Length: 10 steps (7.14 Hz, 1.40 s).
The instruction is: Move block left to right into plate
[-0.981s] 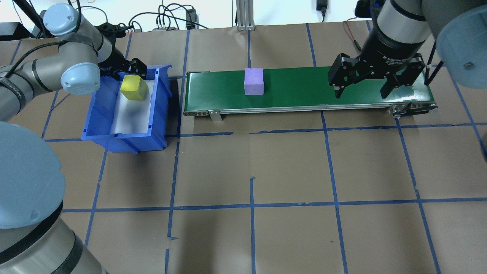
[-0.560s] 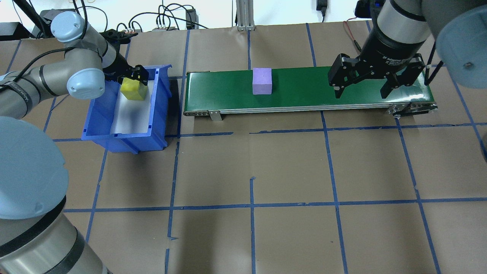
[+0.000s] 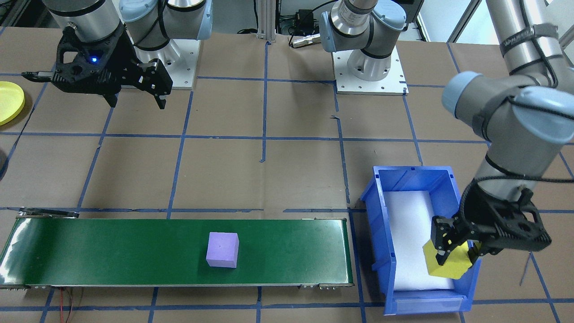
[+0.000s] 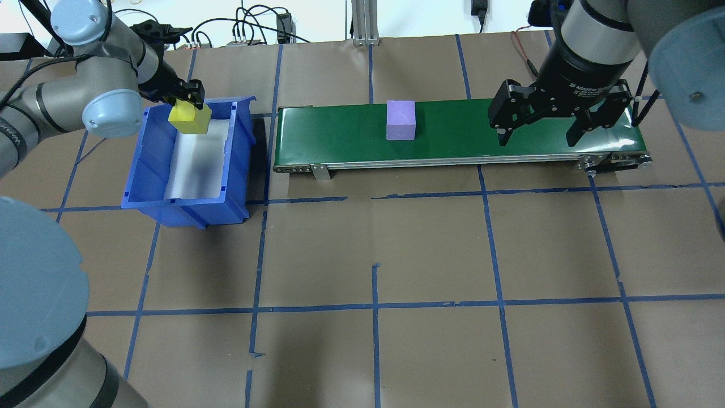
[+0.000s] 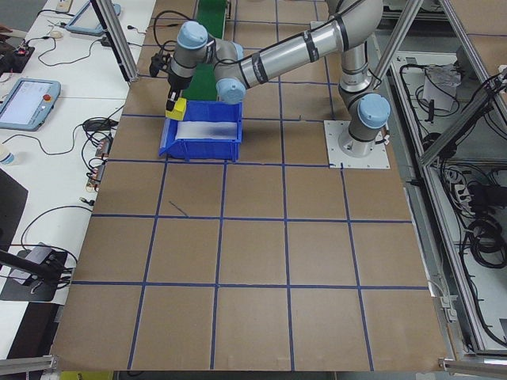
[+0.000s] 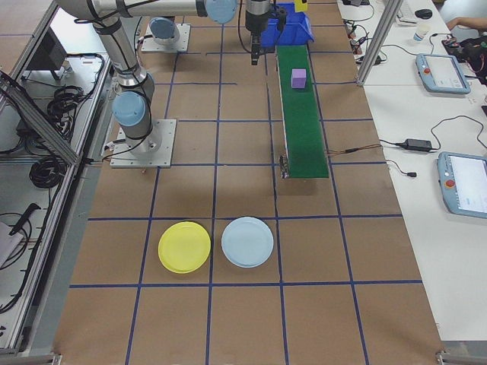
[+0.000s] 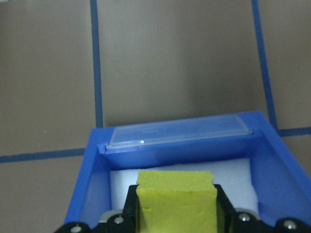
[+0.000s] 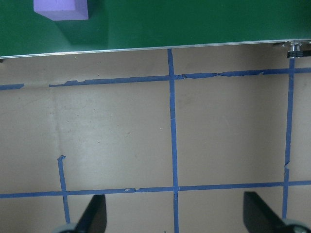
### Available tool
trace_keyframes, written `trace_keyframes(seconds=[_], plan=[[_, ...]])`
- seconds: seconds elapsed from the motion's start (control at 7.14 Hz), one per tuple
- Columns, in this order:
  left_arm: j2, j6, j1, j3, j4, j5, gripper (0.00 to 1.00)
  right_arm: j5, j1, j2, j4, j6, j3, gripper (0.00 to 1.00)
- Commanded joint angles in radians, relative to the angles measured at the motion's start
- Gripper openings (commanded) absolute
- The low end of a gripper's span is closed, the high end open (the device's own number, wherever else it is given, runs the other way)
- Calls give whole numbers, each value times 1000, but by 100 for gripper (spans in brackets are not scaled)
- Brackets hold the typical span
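Purple block (image 4: pixel 400 119) sits on the green conveyor belt (image 4: pixel 340 136), a little past the belt's middle toward the blue bin's end, with nothing touching it. In the front-facing view the same block (image 3: pixel 222 250) rests flat on the belt (image 3: pixel 112 251), and the right wrist camera catches a corner of it (image 8: pixel 60 8) at the top of its picture.

Right pincer (image 4: pixel 538 133) hangs over the bare tabletop beside the belt with its two fingers spread wide apart — nothing between them. It is well apart from the purple block.

Left pincer (image 4: pixel 190 99) is clamped on a yellow block (image 4: pixel 190 118), which is lifted at the far end of the blue bin (image 4: pixel 147 170). From the left wrist camera, the yellow block (image 7: pixel 176 204) sits between the black fingers, with the bin's end wall (image 7: pixel 180 145) and white lining below it. The front-facing view shows this block (image 3: pixel 448 262) tilted, near the bin's (image 3: pixel 381 215) outer corner.

Yellow plate (image 6: pixel 184 246) lies on the brown tabletop (image 6: pixel 243 327) beyond the belt's end, just beside a pale blue plate (image 6: pixel 247 242) — both are bare. An edge of the yellow plate (image 3: pixel 11 102) also shows in the front-facing view.
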Motion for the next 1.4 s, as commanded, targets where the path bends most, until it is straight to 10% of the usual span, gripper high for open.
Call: trace_keyframes(seconds=[0.0,0.56,0.84,0.98,1.26], plan=[[67,-60,-159,3,-14,-31,17,-1,0,0,0,0,0,100],[-75,-117,-321,-64,93,-16,17,-10,-2,0,-2,-53,-8,100],[-155,-115,-321,-64,159,-6,21,-145,-2,0,-2,-141,-8,100],[-155,-120,-321,-61,163,44,99,-159,-3,5,-2,-143,-8,100],[-131,-115,-321,-52,155,61,100,-158,-72,27,-29,-141,-66,100]])
